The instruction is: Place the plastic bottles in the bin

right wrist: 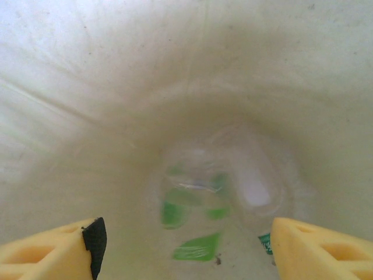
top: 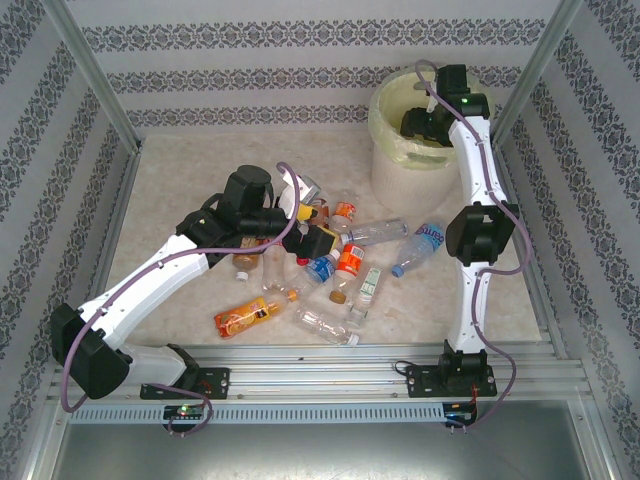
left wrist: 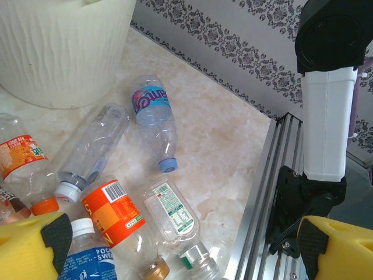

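Observation:
Several plastic bottles (top: 345, 262) lie in a heap mid-table. My left gripper (top: 310, 235) hovers over the heap, open and empty. In the left wrist view its gripper (left wrist: 182, 248) stands wide above a green-labelled bottle (left wrist: 172, 213), an orange-labelled one (left wrist: 113, 213) and a blue-labelled one (left wrist: 152, 108). The white bin (top: 385, 100) stands at the back right, and my right gripper (top: 420, 125) reaches into its mouth. From the right wrist, that gripper (right wrist: 186, 245) is open with nothing between its fingers. Below it a blurred clear bottle with green label patches (right wrist: 198, 198) is inside the bin's liner (right wrist: 116, 87).
An orange bottle (top: 245, 317) and a clear one (top: 325, 325) lie near the front rail (top: 330, 355). The right arm's base (left wrist: 303, 204) stands on that rail beside the heap. Patterned walls close in the table on three sides.

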Controlling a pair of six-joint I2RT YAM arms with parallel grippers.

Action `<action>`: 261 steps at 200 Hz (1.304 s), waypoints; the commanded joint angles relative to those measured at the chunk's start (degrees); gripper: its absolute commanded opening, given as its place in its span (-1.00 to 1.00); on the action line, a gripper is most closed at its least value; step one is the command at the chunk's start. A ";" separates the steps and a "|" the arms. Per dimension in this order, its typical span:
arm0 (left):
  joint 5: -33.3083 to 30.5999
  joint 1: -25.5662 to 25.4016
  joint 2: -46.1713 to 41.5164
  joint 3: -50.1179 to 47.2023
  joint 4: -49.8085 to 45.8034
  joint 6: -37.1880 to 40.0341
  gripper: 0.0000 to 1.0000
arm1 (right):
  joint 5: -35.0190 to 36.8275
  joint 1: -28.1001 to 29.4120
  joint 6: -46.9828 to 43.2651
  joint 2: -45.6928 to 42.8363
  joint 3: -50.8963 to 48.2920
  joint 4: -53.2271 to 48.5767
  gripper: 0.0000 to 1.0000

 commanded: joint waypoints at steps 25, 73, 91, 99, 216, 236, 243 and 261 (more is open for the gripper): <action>0.55 -0.20 -0.24 1.36 -1.15 0.99 1.00 | -1.04 -0.38 0.84 -4.08 3.38 -1.30 0.59; 0.71 -0.22 -0.17 1.27 -1.00 0.82 1.00 | -0.94 -0.18 0.89 -8.88 3.11 -0.95 0.60; 0.65 -0.21 -0.02 1.25 -0.95 0.73 1.00 | -1.35 -0.10 0.47 -11.11 2.57 -0.77 0.59; 0.64 -0.20 -0.07 1.19 -0.91 0.73 1.00 | -1.11 -0.05 0.37 -12.24 2.06 -0.69 0.59; 2.23 -0.20 -0.67 1.09 0.04 -0.33 1.00 | 3.46 4.12 6.19 -46.39 -36.97 10.80 0.64; 2.53 -0.25 -0.72 1.02 0.29 -0.54 1.00 | 4.09 4.13 9.61 -54.36 -48.30 13.99 0.64; 2.75 -0.20 -0.71 0.95 0.49 -0.74 1.00 | 4.44 4.14 10.92 -56.96 -52.19 14.90 0.65; 3.18 -0.20 -0.66 0.89 0.76 -1.11 1.00 | 4.66 4.12 13.40 -62.81 -61.92 16.47 0.66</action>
